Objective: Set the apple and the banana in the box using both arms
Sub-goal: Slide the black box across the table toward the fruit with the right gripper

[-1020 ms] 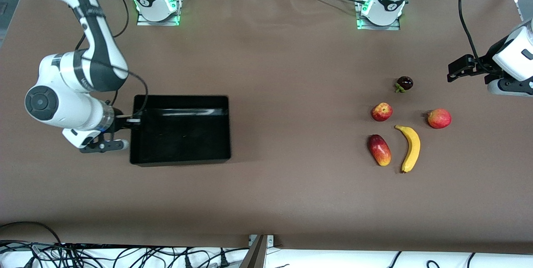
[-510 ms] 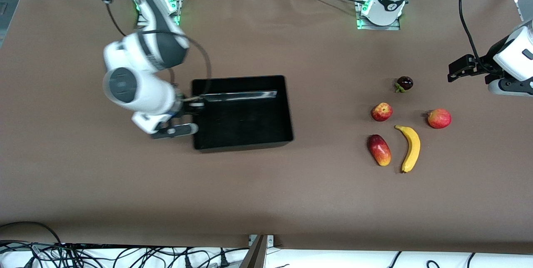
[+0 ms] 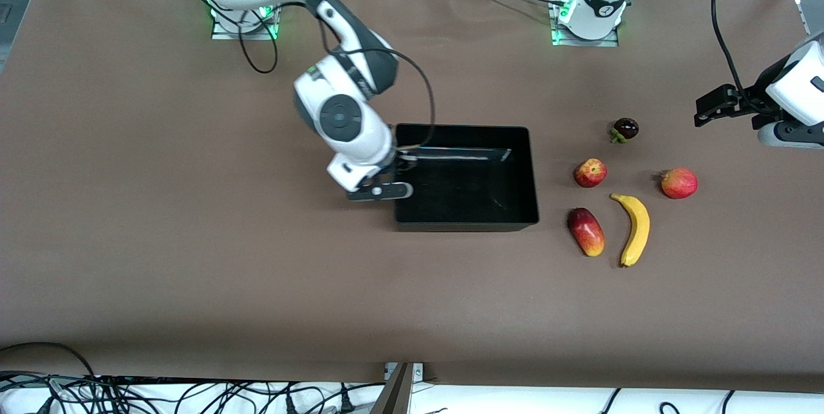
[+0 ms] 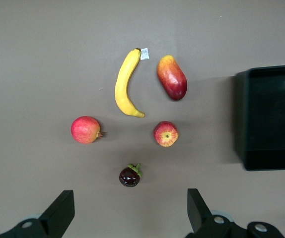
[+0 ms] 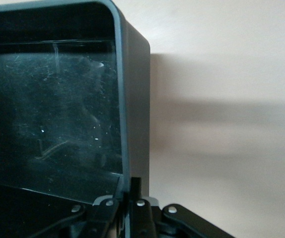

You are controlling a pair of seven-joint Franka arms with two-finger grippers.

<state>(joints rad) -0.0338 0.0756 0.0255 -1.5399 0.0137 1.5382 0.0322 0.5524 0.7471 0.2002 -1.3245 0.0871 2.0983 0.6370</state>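
Observation:
The black box (image 3: 466, 225) lies mid-table. My right gripper (image 3: 400, 158) is shut on the box's wall at the end toward the right arm; in the right wrist view the fingers (image 5: 131, 198) pinch the rim (image 5: 132, 99). The apple (image 3: 590, 172) and the banana (image 3: 636, 228) lie on the table toward the left arm's end, clear of the box. My left gripper (image 3: 708, 108) is open and empty, held above the table past the fruits. Its wrist view shows the gripper (image 4: 130, 206), the apple (image 4: 166, 134), the banana (image 4: 125, 82) and the box's end (image 4: 271, 114).
A dark mangosteen (image 3: 625, 129) lies farther from the front camera than the apple. A pinkish-red round fruit (image 3: 679, 183) lies beside the banana toward the left arm's end. An oblong red-yellow fruit (image 3: 586, 231) lies between the banana and the box.
My right gripper has dragged the box across the table toward the fruits at the left arm's end. The left arm and the fruits have not moved.

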